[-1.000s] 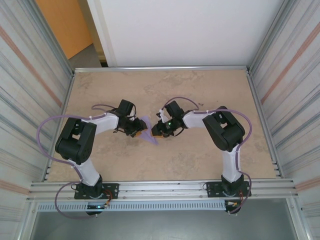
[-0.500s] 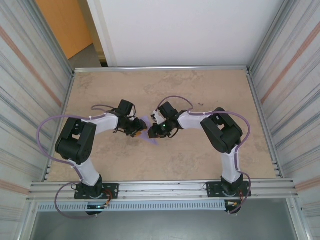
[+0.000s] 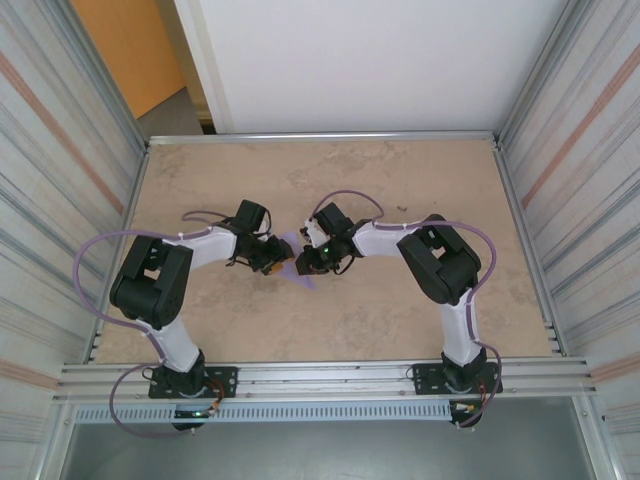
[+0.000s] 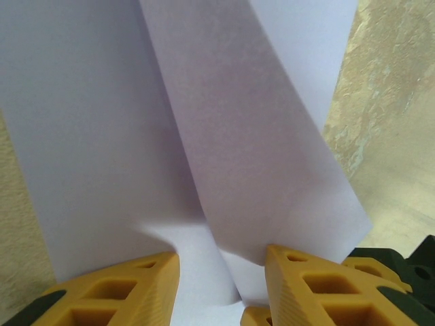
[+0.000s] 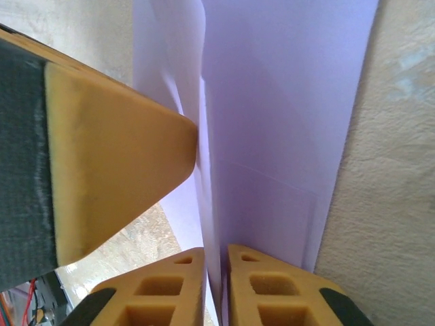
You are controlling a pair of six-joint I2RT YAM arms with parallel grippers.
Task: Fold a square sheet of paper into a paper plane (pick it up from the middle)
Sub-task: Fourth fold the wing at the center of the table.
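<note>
Three things could go wrong from here, we think. The thin sheet of paper [image 5: 285, 102] could tear if the two arms pull away from each other, because the right end effector [image 5: 216, 251] is still closing to pinch it. It could slip out and flop down if that pinch lets go before the other side has a good hold. A fold could also come out crooked. The sheet is bent and puffy, not flat, so a push in the wrong spot would make a crease where we do not want one.

Now for where things are. The sheet sits near the middle of the tabletop [image 3: 350, 170], right between the two end effectors. It is partly folded, with one flap over another.

The right end effector is closed almost all the way. An edge of the sheet stands in the thin slit between its fingers.

The left end effector [image 4: 221, 255] has its fingers apart, and a folded flap runs down into the gap between them. In the right wrist view, one of its fingers [image 5: 122, 156] touches the side of the sheet with its tip. It is hard to see from so close, but the left one looks like it is only around the sheet, not squeezing it.
</note>
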